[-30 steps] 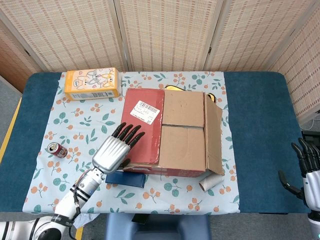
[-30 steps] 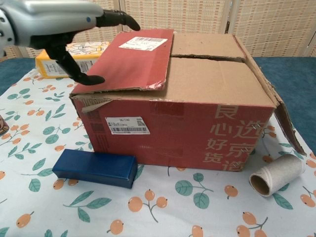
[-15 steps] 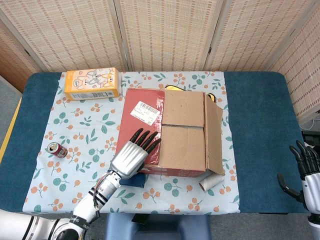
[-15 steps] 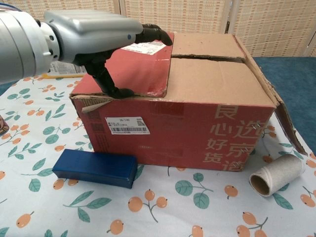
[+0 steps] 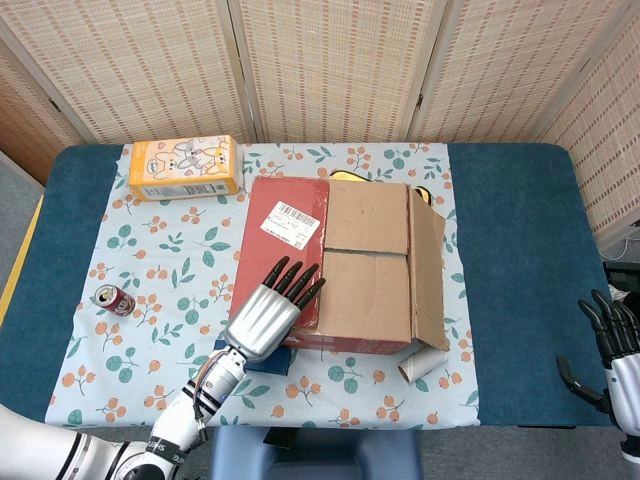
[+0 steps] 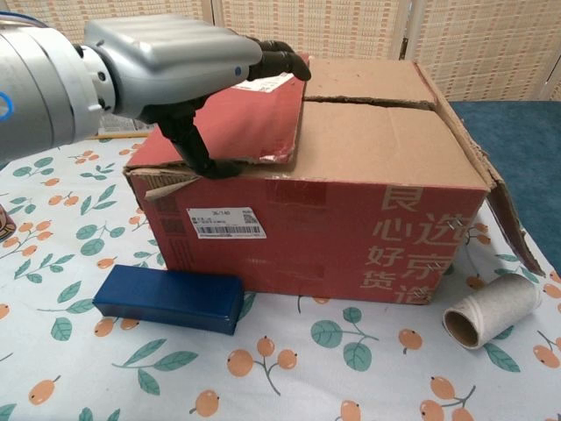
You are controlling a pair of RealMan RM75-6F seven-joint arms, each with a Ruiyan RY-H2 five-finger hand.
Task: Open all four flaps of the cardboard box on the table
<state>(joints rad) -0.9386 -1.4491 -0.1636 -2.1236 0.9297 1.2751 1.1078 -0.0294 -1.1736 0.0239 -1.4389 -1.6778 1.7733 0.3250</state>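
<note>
While flat, the red flap (image 5: 285, 240) — torn-edged cardboard — bears the left hand (image 5: 263, 318).

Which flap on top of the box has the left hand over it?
The red flap with the white barcode label, on the box's left side. The left hand is over its front edge; the brown flaps are plain cardboard and the fingertips reach the edge of the near one.

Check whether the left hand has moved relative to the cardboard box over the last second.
Yes. The left hand has moved rightward over the cardboard box, from above the left part of its red flap to above the right part.
</note>
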